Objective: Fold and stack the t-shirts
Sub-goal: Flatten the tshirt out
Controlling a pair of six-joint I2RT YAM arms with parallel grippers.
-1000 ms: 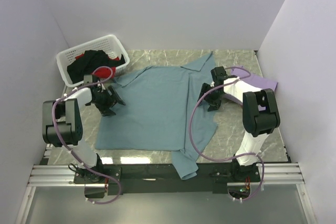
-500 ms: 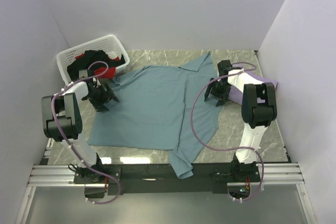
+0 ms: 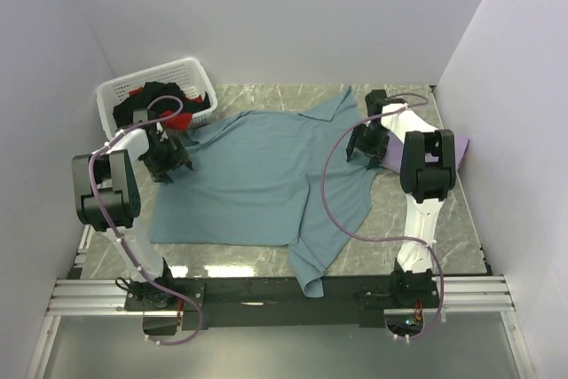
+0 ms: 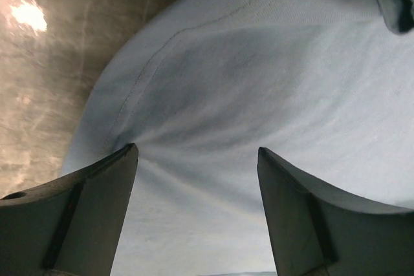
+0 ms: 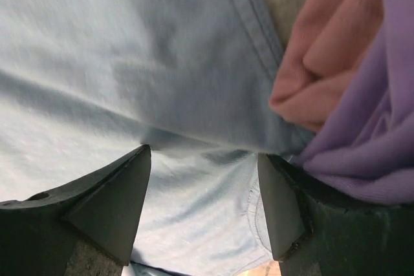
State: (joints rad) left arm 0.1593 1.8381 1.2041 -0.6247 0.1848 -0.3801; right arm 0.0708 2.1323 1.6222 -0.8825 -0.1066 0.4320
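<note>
A grey veined marble table (image 3: 461, 228) carries a large dusty teal-blue cloth t-shirt (image 3: 257, 175), spread flat in the middle, with one part hanging over the near edge. In the far left corner stands a white slotted plastic basket (image 3: 114, 95) with a black shirt (image 3: 153, 99) and a red shirt (image 3: 177, 120) inside. A lavender-purple shirt (image 3: 461, 142) lies at the right side, touching a salmon-pink folded cloth (image 5: 317, 50). The left gripper (image 4: 197, 153) rests on the teal shirt's left edge, jaws wide apart and holding nothing. The right gripper (image 5: 204, 154), also wide open and empty, presses on its right edge.
</note>
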